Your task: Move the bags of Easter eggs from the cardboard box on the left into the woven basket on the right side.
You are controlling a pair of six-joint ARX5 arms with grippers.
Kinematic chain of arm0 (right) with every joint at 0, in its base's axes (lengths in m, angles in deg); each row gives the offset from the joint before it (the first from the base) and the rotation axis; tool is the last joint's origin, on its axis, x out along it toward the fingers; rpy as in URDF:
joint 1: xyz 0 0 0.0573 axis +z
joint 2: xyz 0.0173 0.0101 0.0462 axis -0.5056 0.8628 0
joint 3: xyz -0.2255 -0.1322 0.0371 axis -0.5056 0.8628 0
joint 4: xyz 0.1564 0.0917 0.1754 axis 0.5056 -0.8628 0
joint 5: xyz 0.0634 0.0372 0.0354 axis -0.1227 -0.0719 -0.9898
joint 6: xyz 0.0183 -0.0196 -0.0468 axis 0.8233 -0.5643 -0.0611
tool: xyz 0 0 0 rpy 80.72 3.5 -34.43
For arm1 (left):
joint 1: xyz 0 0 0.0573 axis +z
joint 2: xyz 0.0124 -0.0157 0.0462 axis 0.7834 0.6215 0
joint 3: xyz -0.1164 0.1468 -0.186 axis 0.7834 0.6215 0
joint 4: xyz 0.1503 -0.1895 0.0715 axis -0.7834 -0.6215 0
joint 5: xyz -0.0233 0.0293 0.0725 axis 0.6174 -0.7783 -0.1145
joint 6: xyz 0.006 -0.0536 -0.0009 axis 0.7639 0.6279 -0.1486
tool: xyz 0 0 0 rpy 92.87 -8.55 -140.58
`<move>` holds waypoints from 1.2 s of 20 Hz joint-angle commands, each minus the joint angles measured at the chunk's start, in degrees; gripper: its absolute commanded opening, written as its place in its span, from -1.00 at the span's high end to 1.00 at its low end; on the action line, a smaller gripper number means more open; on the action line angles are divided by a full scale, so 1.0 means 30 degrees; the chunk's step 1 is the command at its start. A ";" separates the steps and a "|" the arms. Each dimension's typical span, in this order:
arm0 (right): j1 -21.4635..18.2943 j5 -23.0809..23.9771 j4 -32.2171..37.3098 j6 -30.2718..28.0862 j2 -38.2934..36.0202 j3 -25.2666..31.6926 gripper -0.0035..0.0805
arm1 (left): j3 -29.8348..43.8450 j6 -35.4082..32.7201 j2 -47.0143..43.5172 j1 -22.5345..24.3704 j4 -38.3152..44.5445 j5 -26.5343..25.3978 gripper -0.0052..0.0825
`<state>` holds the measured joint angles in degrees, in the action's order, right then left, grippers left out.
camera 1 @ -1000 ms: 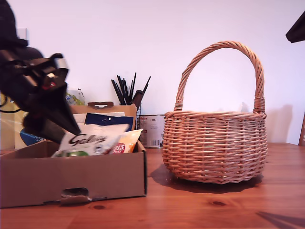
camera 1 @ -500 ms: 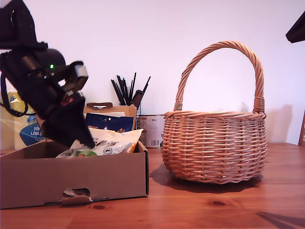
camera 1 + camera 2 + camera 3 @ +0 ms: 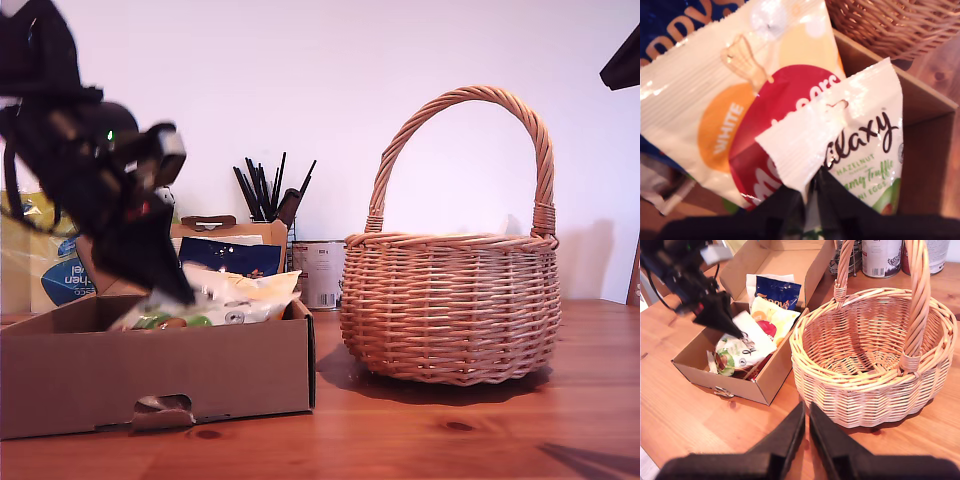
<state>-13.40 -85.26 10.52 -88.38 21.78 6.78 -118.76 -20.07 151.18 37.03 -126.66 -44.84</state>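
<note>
You have one cardboard box (image 3: 742,382) and one woven basket (image 3: 860,390) on the worktop (image 3: 685,425). Three sweet bags can be counted: one Galaxy bag (image 3: 860,145), one Maltesers bag (image 3: 740,100) and one dark blue bag (image 3: 777,292); any further bags beneath them cannot be confirmed. Two tins (image 3: 881,257) stand behind. Two pincers are present: my first pincer (image 3: 737,332) and my second pincer (image 3: 806,412).

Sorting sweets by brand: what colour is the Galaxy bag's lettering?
Dark brown on white, clearest in the first wrist view on the Galaxy bag.
</note>
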 commanded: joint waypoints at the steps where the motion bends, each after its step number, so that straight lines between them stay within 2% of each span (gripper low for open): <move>1: 0.0087 -0.0131 0.0080 -0.0058 -0.0007 -0.0211 0.95 | -0.1166 -0.0153 0.0233 -0.0087 -0.0933 0.0372 0.93; 5: 0.0087 -0.0131 0.0080 -0.0058 -0.0007 -0.0211 0.95 | -0.3730 -0.0146 0.0124 -0.0109 -0.3016 0.2368 0.93; 8: 0.0087 -0.0131 0.0080 -0.0058 -0.0007 -0.0211 0.95 | -0.5071 -0.0138 0.0124 -0.0342 -0.3308 0.3840 0.93; 17: 0.0087 -0.0124 0.0080 -0.0058 -0.0007 -0.0211 0.95 | -0.6331 0.0277 0.0124 -0.0721 -0.3191 0.4721 0.93; 20: 0.0087 -0.0124 0.0087 -0.0058 -0.0007 -0.0211 0.95 | -0.6441 0.1494 0.0124 -0.1115 -0.1756 0.6674 0.93; 24: 0.0087 -0.0124 0.0080 -0.0058 -0.0007 -0.0211 0.95 | -0.6441 0.3665 0.0124 -0.3177 0.2586 0.6411 0.93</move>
<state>-13.38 -85.26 10.50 -88.38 21.78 6.78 -137.65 -10.06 151.16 29.40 -121.55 -25.96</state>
